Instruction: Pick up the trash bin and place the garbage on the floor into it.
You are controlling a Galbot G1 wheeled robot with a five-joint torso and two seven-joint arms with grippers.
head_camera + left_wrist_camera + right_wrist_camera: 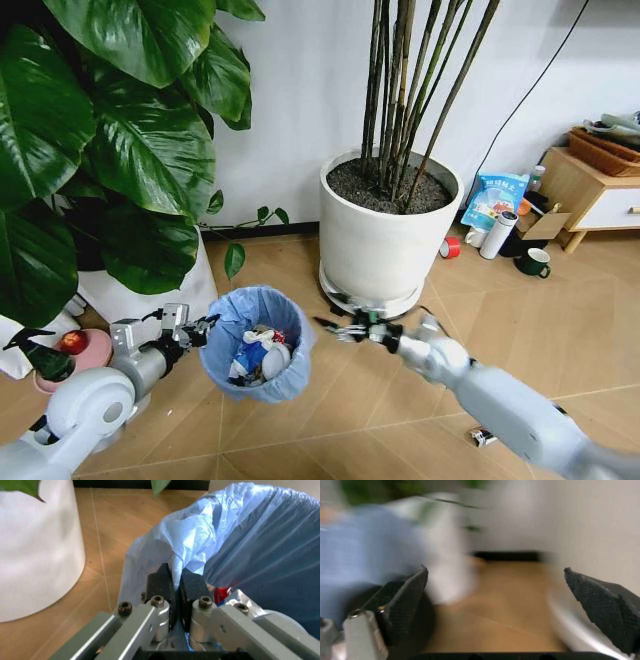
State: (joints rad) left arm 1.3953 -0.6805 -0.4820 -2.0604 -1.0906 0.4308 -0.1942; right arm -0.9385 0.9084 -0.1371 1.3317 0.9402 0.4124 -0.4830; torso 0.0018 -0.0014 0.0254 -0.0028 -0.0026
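The left arm comes from the lower left corner of the head view, bent at the elbow, with the forearm reaching forward and to the right. Its left pincer [205, 328] is closed, and the two black pads [161, 581] are pressed together on the rim of the trash bin [256, 342]. The right arm reaches from the lower right corner towards the centre, almost straight. The right pincer [335, 326] is spread wide, with its dark fingers [402, 602] far apart and nothing between them.

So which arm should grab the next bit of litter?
Probably the right. Its pincer is open and empty beside the trash bin, while the left pincer is clamped on the bin's rim.
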